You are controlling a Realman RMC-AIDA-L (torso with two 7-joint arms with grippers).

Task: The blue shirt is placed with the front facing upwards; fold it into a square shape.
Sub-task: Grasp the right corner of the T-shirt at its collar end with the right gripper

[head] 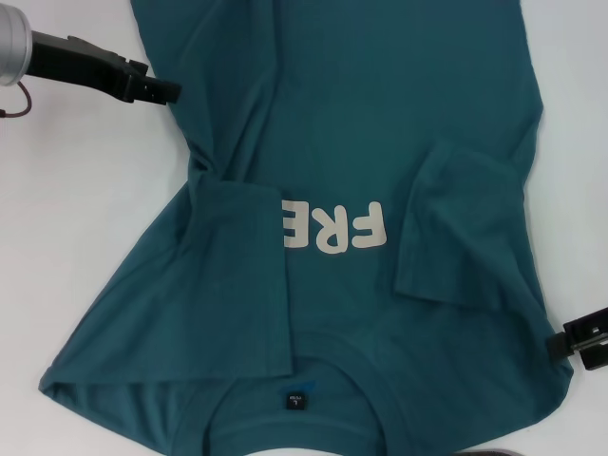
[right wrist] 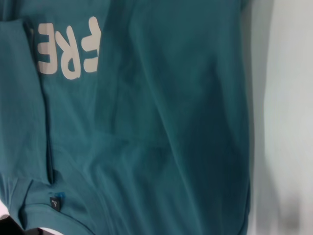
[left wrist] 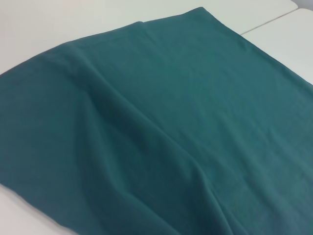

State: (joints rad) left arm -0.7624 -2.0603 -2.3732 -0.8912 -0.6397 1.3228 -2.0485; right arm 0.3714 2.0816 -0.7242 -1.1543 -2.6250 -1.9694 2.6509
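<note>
Collar-first, the blue shirt (head: 332,313) lies front up on the white surface (head: 76,209), its round neckline and small dark label (head: 294,400) nearest the robot and its hem running away out of the head view. Its long axis thus runs straight out from the collar. Above the collar, both sleeves are turned in over the chest: the sleeve on the robot's left covers the last letter, so only "FRE" (head: 334,228) reads, and the other sleeve lies just beside the F.

Level with the collar, the right end effector (head: 581,342) sits at the shirt's right edge, its dark body at the cloth's border; whether its fingers are spread or closed I cannot tell. Farther from the collar, well past the lettering, the left end effector (head: 157,88) points at the shirt's left edge, tip at or just short of the cloth, and here too the finger opening cannot be made out. The left wrist view shows only a stretch of body fabric with long raised folds with the surface beyond it.

Judging from this, side folds are next; each arm has its own edge directly inboard of it. No containers are present.
</note>
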